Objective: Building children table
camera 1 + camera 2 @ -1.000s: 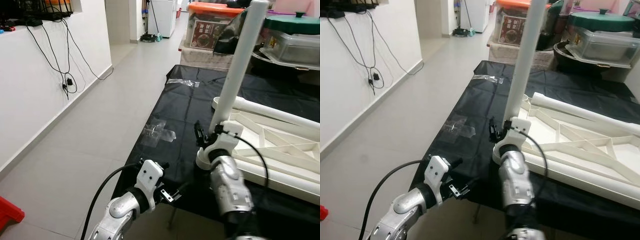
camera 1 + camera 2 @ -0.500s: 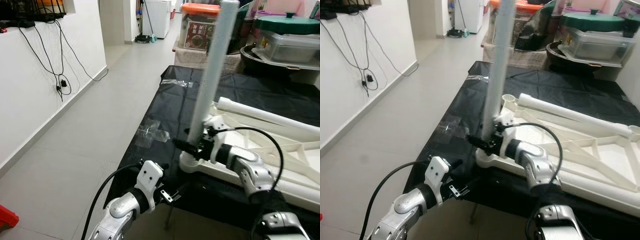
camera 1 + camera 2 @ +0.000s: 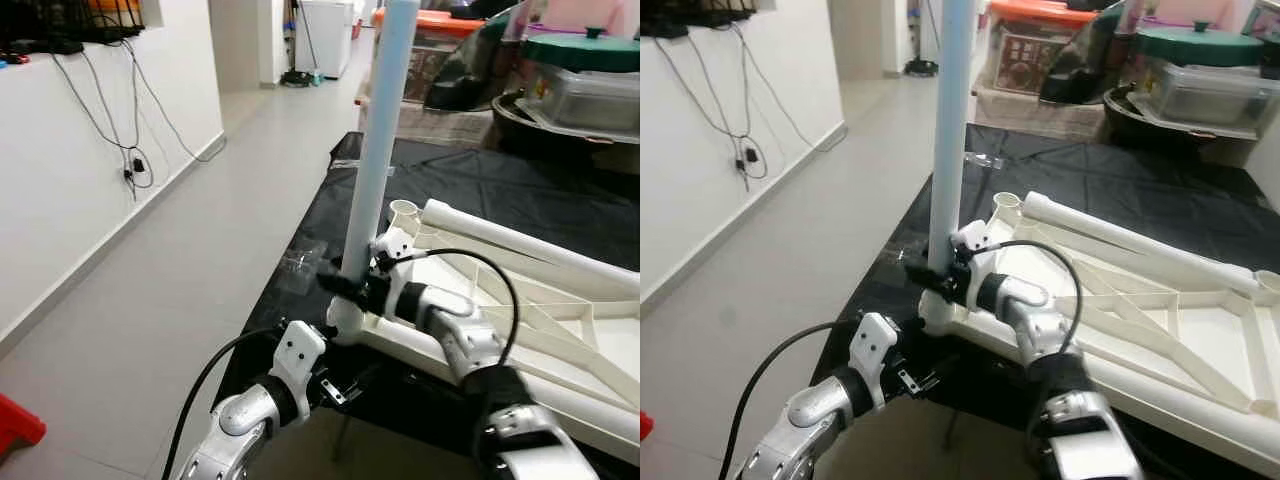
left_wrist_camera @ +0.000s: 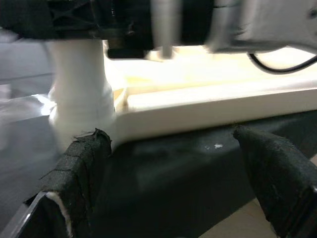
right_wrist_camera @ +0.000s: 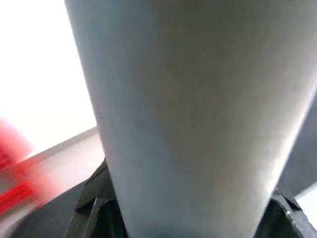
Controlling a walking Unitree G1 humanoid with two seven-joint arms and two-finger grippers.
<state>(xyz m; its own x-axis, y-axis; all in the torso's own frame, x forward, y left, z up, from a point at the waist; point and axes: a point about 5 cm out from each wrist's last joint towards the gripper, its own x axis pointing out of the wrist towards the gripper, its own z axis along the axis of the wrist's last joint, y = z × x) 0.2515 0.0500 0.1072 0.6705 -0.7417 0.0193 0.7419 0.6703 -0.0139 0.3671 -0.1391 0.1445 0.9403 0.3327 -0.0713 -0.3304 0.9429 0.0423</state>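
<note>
- We see the right gripper closed around the lower part of a pale blue-white table leg, its black fingers pressed to either side of the tube in the right wrist view.
- The leg stands in the corner socket of the upturned white tabletop frame, which lies flat on the black cloth covering the work surface.
- The leg's long axis is close to vertical; its lower end sits in the socket and its free upper end points up and out of the head views, leaning slightly away from the robot.
- The left gripper hangs above the near edge of the surface with its two fingers spread wide and nothing between them; its wrist view looks at the socket and the frame's rim.
- Risk, in our judgement: the grasp is low on a long tube, so a small wrist tilt would swing the top widely and could jam or lever the leg out of the socket.
- Risk: the socket corner lies at the near edge of the cloth, so a sideways push on the leg could slide the frame towards or over that edge.
- We cannot tell whether the leg is fully seated.
</note>
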